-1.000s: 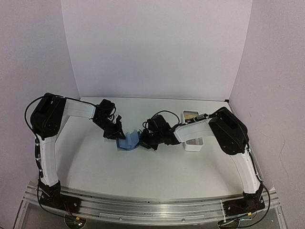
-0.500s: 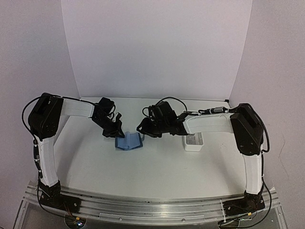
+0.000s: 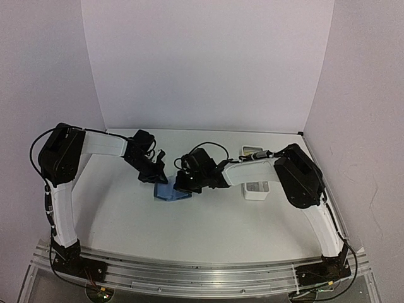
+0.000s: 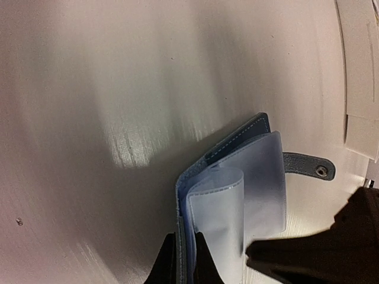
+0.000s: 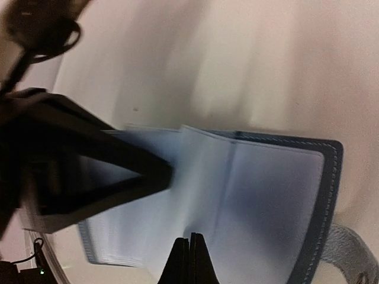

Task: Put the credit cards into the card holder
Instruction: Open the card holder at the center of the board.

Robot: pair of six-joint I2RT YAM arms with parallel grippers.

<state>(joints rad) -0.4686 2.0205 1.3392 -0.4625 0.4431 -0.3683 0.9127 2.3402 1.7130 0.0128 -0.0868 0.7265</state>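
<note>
The blue card holder (image 3: 169, 192) lies open on the table between the two arms, its clear sleeves (image 4: 249, 177) fanned up and its snap tab (image 4: 309, 168) sticking out sideways. My left gripper (image 4: 184, 260) is shut on the edge of the blue cover (image 4: 237, 142); it is also seen from above (image 3: 158, 175). My right gripper (image 5: 191, 255) is shut, its tips resting on a pale sleeve (image 5: 260, 195) inside the holder, with nothing seen between them. Of the credit cards, a tan card end (image 3: 252, 150) shows in the white tray.
The long narrow white tray (image 3: 256, 189) stands right of the holder, partly under my right forearm (image 3: 249, 169). It also shows in the left wrist view (image 4: 360, 71). White walls close in the back and both sides.
My right gripper rose and reached toward the back, then came back down shut onto the holder's sleeves. My left gripper closed on the cover and stayed put.
</note>
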